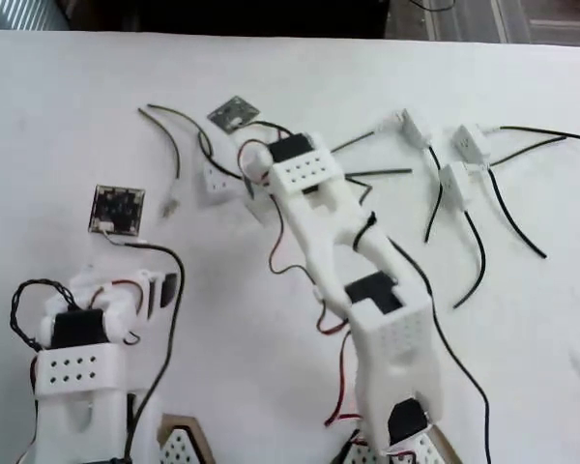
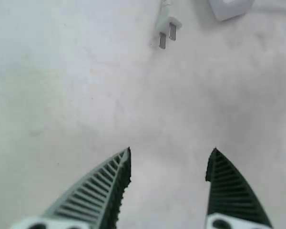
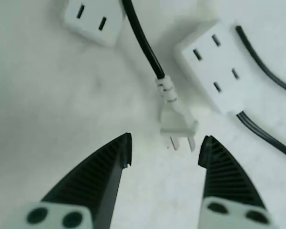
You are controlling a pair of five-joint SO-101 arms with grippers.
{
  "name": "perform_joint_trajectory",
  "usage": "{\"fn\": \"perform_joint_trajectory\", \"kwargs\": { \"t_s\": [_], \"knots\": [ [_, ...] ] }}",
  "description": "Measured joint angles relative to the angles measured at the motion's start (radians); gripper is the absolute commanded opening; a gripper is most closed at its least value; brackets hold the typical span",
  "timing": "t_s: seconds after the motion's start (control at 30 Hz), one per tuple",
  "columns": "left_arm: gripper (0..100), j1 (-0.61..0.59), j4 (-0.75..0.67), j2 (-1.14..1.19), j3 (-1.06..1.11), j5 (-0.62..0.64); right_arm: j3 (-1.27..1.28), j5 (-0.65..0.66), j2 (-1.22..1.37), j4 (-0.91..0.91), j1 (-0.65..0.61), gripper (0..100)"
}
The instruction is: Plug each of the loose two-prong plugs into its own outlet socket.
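A white two-prong plug (image 3: 178, 119) on a black cable lies just ahead of my right gripper (image 3: 164, 143), which is open with its tips on either side of the prongs. Two white outlet sockets (image 3: 93, 16) (image 3: 214, 59) lie beyond it. My left gripper (image 2: 169, 157) is open over bare table, and farther off lie another loose plug (image 2: 166, 26) and an outlet's corner (image 2: 229, 7). In the high view that plug (image 1: 171, 205) lies left of an outlet (image 1: 217, 179). The right gripper (image 1: 254, 198) sits beside that outlet, and the left gripper (image 1: 159, 288) is at the lower left.
Three more white outlets (image 1: 411, 126) (image 1: 474, 143) (image 1: 454, 184) with black cables lie at the right. Two small circuit boards (image 1: 118, 210) (image 1: 234, 114) lie at the left and top centre. Loose black wires curl across the white table (image 1: 58, 116).
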Motion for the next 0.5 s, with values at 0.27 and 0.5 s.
{"fn": "perform_joint_trajectory", "kwargs": {
  "t_s": [0.27, 0.5],
  "knots": [
    [26, 0.0, 0.0, 0.0, 0.0, 0.0, -0.322, 0.0, 0.258, 0.13, -0.002, 10.8],
    [26, 0.0, 0.0, 0.0, 0.0, 0.0, -0.557, 0.0, 0.404, 0.252, -0.002, 1.4]
  ]
}}
